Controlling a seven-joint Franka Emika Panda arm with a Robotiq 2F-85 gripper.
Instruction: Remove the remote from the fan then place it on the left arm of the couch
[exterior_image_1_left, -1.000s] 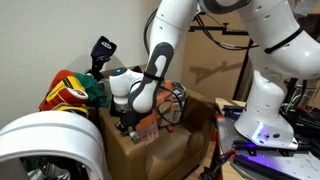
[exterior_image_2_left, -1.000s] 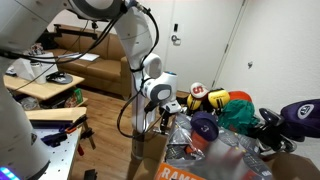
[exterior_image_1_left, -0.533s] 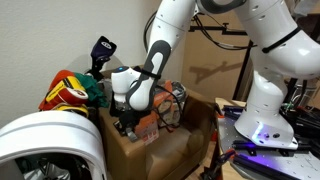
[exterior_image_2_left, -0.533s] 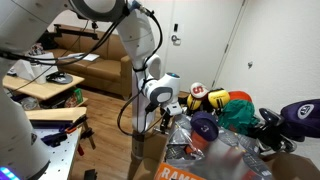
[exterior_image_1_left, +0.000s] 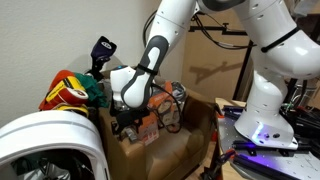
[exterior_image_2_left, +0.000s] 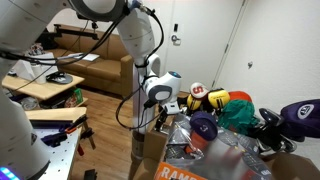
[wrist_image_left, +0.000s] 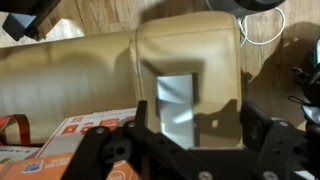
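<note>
On one squared arm of the couch (wrist_image_left: 200, 45) lies the single remote (wrist_image_left: 175, 105), a pale, silvery slab lying flat along the tan cushion. Above that arm hangs the one gripper (wrist_image_left: 192, 122), its dark fingers (wrist_image_left: 140, 112) spread wide on either side of the remote and not pinching it. Whether the nearer finger touches the remote cannot be told. Both exterior views show the gripper (exterior_image_1_left: 128, 124) (exterior_image_2_left: 160, 122) low over the same couch (exterior_image_1_left: 175, 150), but the remote is too small to make out there.

Beside that arm, on the couch seat, sits one orange-and-white printed package (wrist_image_left: 80, 135). Well in front of the couch, at the near edge of an exterior view, stands a white rounded container with a dark opening below.

Behind the couch a heap of bright plush and caps (exterior_image_1_left: 70, 92) is piled, with a black cap (exterior_image_1_left: 103, 50) on top and a purple cap (exterior_image_2_left: 203, 125) among them. Beyond the couch are a wooden floor (exterior_image_2_left: 100, 108), a larger tan sofa (exterior_image_2_left: 95, 70) and a white wall (exterior_image_2_left: 200, 45).
</note>
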